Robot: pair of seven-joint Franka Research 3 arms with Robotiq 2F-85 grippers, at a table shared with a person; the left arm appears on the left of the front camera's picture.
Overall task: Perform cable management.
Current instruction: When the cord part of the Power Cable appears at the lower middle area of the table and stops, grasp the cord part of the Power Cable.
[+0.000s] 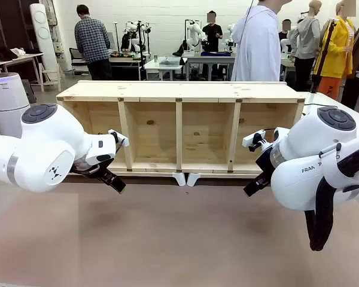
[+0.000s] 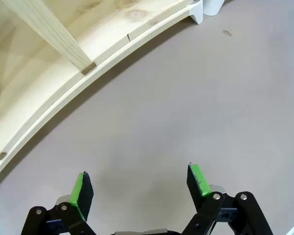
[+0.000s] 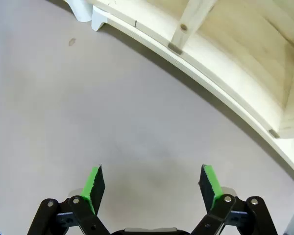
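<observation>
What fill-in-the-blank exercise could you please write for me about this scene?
1. The shelf is divided into ____ compartments.
2. The left gripper has its fingers ____.
3. The right gripper, over the table, holds ____.
Missing words: four; open; nothing.

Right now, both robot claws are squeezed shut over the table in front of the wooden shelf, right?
Not shut. The left gripper and the right gripper are both open, spread wide with nothing between them, as the two wrist views show. They are over the table in front of the wooden shelf.
</observation>
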